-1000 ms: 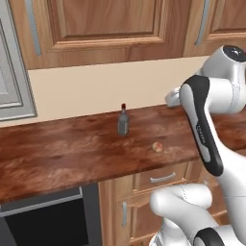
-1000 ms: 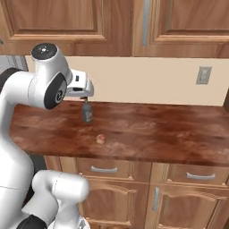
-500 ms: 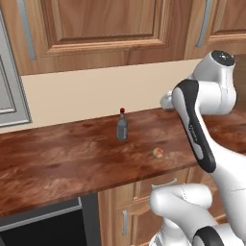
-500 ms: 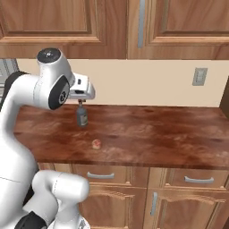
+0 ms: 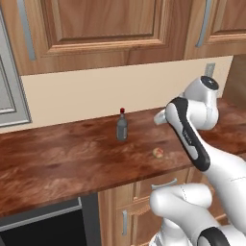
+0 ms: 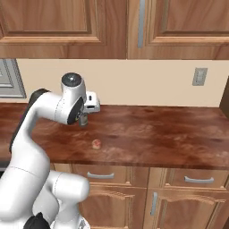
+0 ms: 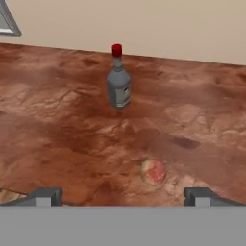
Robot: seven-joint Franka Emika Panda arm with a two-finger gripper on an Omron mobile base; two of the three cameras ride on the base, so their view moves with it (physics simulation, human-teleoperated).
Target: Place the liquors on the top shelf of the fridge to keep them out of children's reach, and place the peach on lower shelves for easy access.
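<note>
Jaws wide apart, nothing between them. Gripper (image 7: 122, 194) above the countertop (image 7: 62, 139), both finger tips (image 7: 45, 196) dark and small at the bottom of the hand view, well spread. In the gap ahead of the tips, slightly right of centre: peach (image 7: 153, 172), tiny, round, orange-pink with a yellowish patch, resting on the wood, touching neither tip. Farther along, near the back wall (image 7: 158, 26): dark grey liquor bottle (image 7: 118, 81), upright, red cap, pale label facing the camera, well apart from the peach.

From the left base view: bottle (image 5: 122, 126) standing toward the rear of the reddish-brown countertop (image 5: 57, 158), peach (image 5: 157, 153) nearer the front edge and to the right of it, just left of the white arm (image 5: 190, 129). Hand end of the arm hanging over the counter between bottle and peach height, fingers themselves not clear here.

From the right base view: peach (image 6: 95, 144) lying on the counter (image 6: 156, 134) in front of and below the hand (image 6: 89, 107); bottle mostly hidden behind the arm. Wooden wall cabinets (image 6: 112, 27) above, drawers with metal handles (image 6: 100, 175) below, a wall socket (image 6: 199, 76) on the beige wall at right. Dark oven front (image 5: 43, 230) under the counter at lower left of the left base view.
</note>
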